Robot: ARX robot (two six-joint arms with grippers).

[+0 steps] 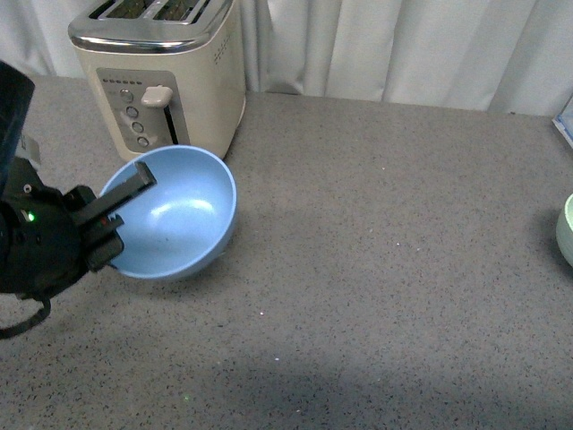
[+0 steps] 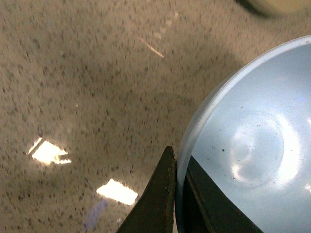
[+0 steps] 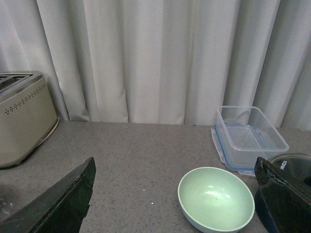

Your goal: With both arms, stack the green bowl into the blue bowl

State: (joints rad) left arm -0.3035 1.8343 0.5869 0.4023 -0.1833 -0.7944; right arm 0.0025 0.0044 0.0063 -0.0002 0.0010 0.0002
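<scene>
Over on the near left of the grey speckled countertop (image 1: 376,269), the left gripper (image 1: 118,213) is pinching the near-left rim of the round, smooth, light sky-blue bowl (image 1: 179,215). One finger is inside the wall and one outside, and the left wrist view shows the thin rim caught between them. That edge hold tips the bowl, so its opening leans toward the near left. I can't tell whether its base touches the counter or hangs just off it. It lies just in front of the cream and chrome toaster (image 1: 157,72), close to it but apart.

At the far right, cut off by the edge of the front view, the round pale mint-green matte bowl (image 3: 216,199) sits upright on the counter, well apart from the blue one. The right gripper (image 3: 175,167) has its fingers spread wide and empty. The green bowl lies ahead between them, untouched.

A clear plastic box with a blue rim (image 3: 248,136) stands just beyond the green bowl, and the white curtain (image 1: 376,45) closes off the far side, so I'd guess that bowl is easier to reach from the near side. The toaster crowds the blue bowl's far side. Between the two bowls the counter runs broad and bare, which looks like the natural place to level the blue bowl and bring the green one over it.
</scene>
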